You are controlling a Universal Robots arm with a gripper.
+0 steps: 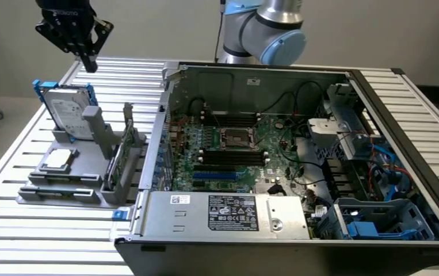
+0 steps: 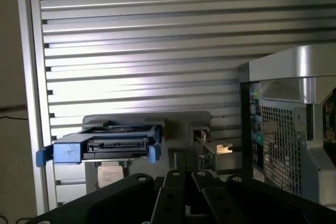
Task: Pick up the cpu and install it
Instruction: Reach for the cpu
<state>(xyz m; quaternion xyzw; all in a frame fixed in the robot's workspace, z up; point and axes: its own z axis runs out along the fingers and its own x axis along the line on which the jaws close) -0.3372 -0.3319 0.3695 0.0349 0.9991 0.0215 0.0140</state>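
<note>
A slatted aluminium table is mostly covered by an open black computer case. Beside it a grey plastic rack is parked. The black tool is held well above it, pinched together, empty — the small silver square cpu is seen lying flat in the rack.

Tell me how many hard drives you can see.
1. The hard drive stands upright in blue brackets at the far end of the grey stand, to the exterior view's left of the computer case. More may sit hidden inside the case.
</note>
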